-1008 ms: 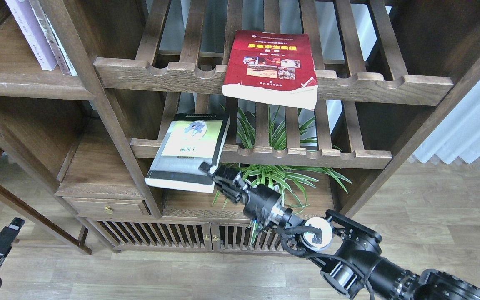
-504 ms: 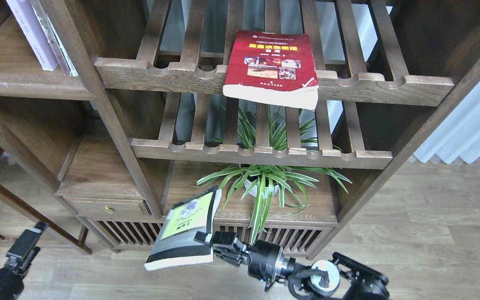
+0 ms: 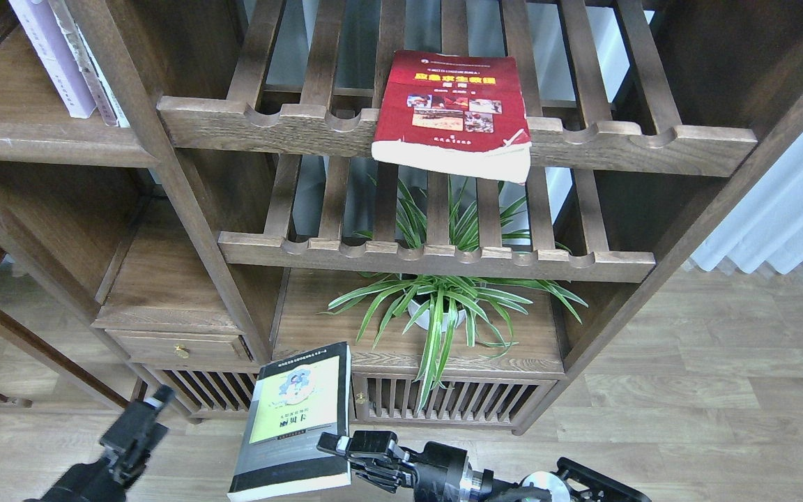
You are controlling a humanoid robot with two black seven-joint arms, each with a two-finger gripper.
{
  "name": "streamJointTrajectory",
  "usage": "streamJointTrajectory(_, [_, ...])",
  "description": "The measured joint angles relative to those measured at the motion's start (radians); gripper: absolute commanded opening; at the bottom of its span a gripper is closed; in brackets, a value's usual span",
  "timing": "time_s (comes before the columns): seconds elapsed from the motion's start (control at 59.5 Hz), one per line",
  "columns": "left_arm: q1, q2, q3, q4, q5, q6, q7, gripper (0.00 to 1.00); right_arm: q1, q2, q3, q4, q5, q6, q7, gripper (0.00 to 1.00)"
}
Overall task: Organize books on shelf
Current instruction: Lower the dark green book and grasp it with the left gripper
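Dark-wood bookcase on plank floor; red book w/ yellow title lies flat on far upper slatted rack, spider plant on the board below. Black-bordered book, yellow-green panel, hangs low, left of centre, below the racks, its right edge clamped by right gripper. Left gripper near-left, apart from it; fingers' state cannot be told.

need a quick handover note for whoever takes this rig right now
Right end effector: shut on the black-bordered book, held low in front of the cabinet.
Left end effector: holds nothing; open or shut cannot be told.
Red book: flat on the upper slatted rack, overhanging its front rail.
Upright books stand on the solid shelf, upper left.
Left: shelve the held book, then the red one.
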Motion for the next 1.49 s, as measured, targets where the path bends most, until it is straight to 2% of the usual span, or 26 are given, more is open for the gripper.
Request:
streamJointTrajectory(0.252, [-0.016,-0.039,0.073,0.0,-0.068,0.0,-0.007,0.97,-0.001,0.0,-0.016,0.032,0.0,0.0,0.0,0.03])
streamJointTrajectory(0.504, [-0.041,-0.103,0.111,-0.003,-0.082,0.0,-0.05,0.93,-0.007,0.0,-0.025,0.05,-0.001,0.0,0.0,0.03])
streamJointTrajectory(0.722, [-0.057,-0.147,0.124,-0.003,-0.105,0.0,-0.054,0.81,-0.02,0.0,-0.027,0.053,-0.003,0.0,0.0,0.03])
streamJointTrajectory(0.89, [-0.066,-0.157,0.148,-0.004,-0.116,0.0,-0.054,0.66,-0.023,0.0,-0.027,0.056,-0.005,0.0,0.0,0.03])
streamJointTrajectory(0.941, [-0.066,-0.157,0.153,-0.008,-0.117,0.0,-0.054,0.58,-0.024,0.0,-0.027,0.056,-0.005,0.001,0.0,0.03])
streamJointTrajectory(1.058, [-0.067,-0.153,0.159,-0.019,-0.117,0.0,-0.054,0.52,-0.027,0.0,-0.025,0.057,-0.006,0.001,0.0,0.03])
streamJointTrajectory(1.125, [-0.068,-0.148,0.164,-0.019,-0.117,0.0,-0.054,0.53,-0.029,0.0,-0.024,0.057,-0.006,0.001,0.0,0.03])
streamJointTrajectory(1.209, [-0.069,-0.133,0.177,-0.02,-0.116,0.0,-0.05,0.66,-0.03,0.0,-0.02,0.056,-0.007,0.0,0.0,0.03])
streamJointTrajectory(1.293, [-0.07,-0.113,0.184,-0.02,-0.113,0.0,-0.046,0.73,-0.031,0.0,-0.016,0.055,-0.008,-0.001,0.0,0.03])
streamJointTrajectory(1.495, [-0.062,-0.067,0.186,-0.02,-0.113,0.0,-0.051,0.75,-0.034,0.001,-0.023,0.06,-0.007,-0.001,0.0,0.03])
